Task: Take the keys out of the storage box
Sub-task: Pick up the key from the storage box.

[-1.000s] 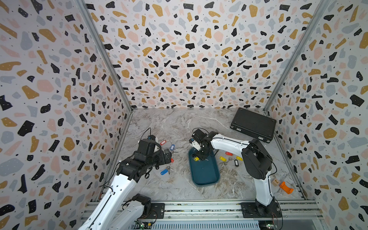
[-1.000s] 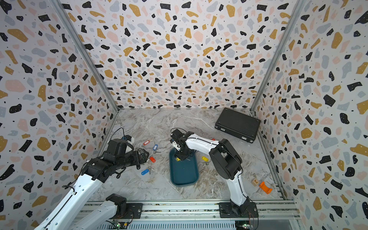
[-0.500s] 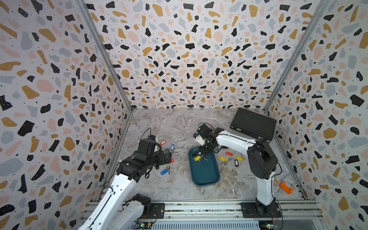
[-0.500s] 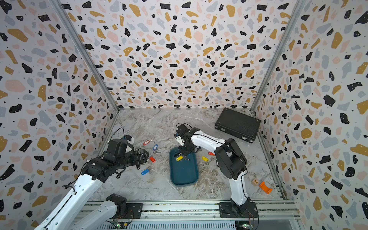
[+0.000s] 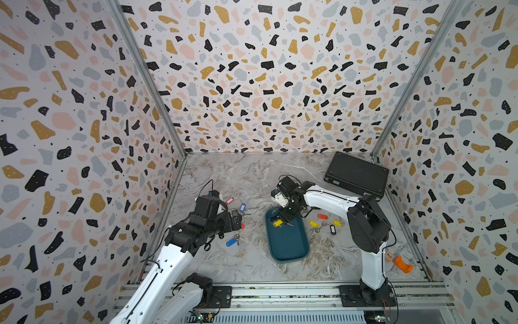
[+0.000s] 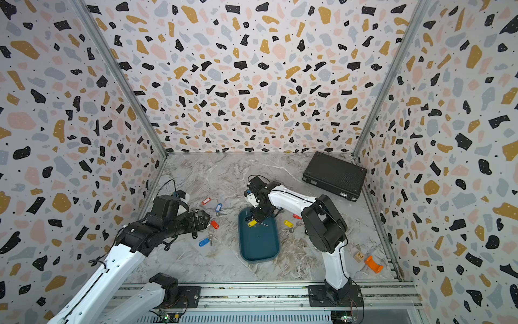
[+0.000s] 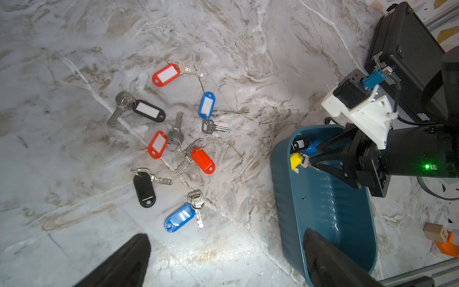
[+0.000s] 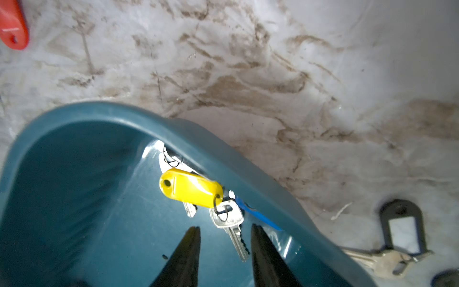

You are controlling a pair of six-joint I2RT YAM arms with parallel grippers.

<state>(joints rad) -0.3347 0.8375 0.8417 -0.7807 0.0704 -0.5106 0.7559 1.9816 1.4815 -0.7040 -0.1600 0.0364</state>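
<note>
Against storage box (image 8: 124, 116) end wall: yellow-tagged key (image 8: 190, 187); right gripper (image 8: 225, 226) narrowly parted over it, left gripper (image 7: 227, 236) wide.

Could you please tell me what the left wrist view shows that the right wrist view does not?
Left wrist only: seven tagged keys spread beside the box, the black case, and the right gripper seen from outside. Right wrist only: the whole key on the ring of the yellow tag, lying between the open fingers. Both: the box, the yellow tag, the table.
</note>
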